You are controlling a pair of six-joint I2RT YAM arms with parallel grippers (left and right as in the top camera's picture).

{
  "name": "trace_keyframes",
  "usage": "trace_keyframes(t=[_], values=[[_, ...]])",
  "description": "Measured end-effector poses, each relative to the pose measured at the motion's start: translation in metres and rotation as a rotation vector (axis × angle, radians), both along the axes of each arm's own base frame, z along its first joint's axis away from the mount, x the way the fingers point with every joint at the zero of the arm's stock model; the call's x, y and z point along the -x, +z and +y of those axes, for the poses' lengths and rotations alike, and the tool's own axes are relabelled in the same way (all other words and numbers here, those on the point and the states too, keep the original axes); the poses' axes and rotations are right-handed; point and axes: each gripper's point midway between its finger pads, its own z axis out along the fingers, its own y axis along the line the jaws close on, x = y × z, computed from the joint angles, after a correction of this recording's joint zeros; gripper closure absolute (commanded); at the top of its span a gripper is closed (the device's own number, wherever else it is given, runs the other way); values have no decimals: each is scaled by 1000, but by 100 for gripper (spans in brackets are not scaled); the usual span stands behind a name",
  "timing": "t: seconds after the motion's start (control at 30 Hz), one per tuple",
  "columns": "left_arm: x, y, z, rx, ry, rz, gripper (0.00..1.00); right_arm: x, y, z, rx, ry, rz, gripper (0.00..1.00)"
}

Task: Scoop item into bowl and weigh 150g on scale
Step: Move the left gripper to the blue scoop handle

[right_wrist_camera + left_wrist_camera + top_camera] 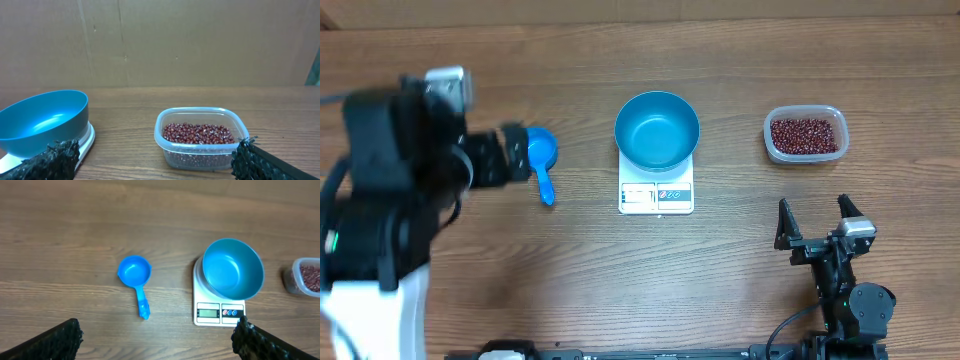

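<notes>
A small blue plastic scoop with a short handle (542, 162) lies alone on the wooden tabletop (620, 290), to the left of the small white flat rectangular kitchen scale (657, 198). A round, deep blue glossy bowl (657, 130) is set on the scale and is empty. The small dark red-brown beans (806, 135) are all held in a clear rounded-rectangular plastic tub (770, 148) at the far right, well apart from the scale.

The left hand (510, 155) is spread wide with nothing between its fingers. The right hand (815, 215) is likewise wide open and empty, with the tub ahead of it.

The coming move is judged to turn on the scoop, to which the left hand is much the nearer. The scoop's long axis runs roughly front to back, cup away from the robot and handle pointing back toward it, so the spread fingers would close across the handle's width.

From overhead the left hand is blurred and seems to meet the cup's rim; its height cannot be told there. The left wrist view shows the scoop (134, 273) ahead, slightly left of midway between the fingers and clearly apart from them. Only the right wrist view shows the depth of the beans (197, 133) through the tub wall; the scoop is not seen there.
</notes>
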Motion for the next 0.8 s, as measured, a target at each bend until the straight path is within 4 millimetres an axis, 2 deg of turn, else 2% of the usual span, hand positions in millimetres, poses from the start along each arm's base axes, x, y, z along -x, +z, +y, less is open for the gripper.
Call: trace_keyframes(t=[0.13, 0.2, 0.23, 0.27, 0.37, 0.5, 0.53, 0.6, 0.67, 0.77, 0.8], values=[[-27, -39, -2, -14, -19, 153, 33, 0, 0, 0, -1, 0, 0, 0], [-37, -55, -3, -21, -36, 205, 77, 0, 0, 0, 0, 0, 0, 0], [-41, -64, -3, -28, -46, 236, 90, 0, 0, 0, 0, 0, 0, 0], [-45, -73, -3, -33, -54, 266, 96, 0, 0, 0, 0, 0, 1, 0], [-52, -100, -4, -50, -80, 367, 96, 0, 0, 0, 0, 0, 1, 0], [-60, -149, -5, -54, -108, 548, 96, 0, 0, 0, -1, 0, 0, 0], [-61, -158, -5, -53, -116, 579, 92, 0, 0, 0, -1, 0, 0, 0], [-66, -179, -8, -29, -144, 642, 72, 0, 0, 0, 0, 0, 0, 0], [-71, -191, -9, -1, -157, 665, 51, 0, 0, 0, 0, 0, 0, 0], [-80, -198, -1, 27, -141, 660, 34, 0, 0, 0, 0, 1, 0, 0], [-80, -198, 5, 39, -130, 660, 34, 0, 0, 0, 0, 0, 1, 0]])
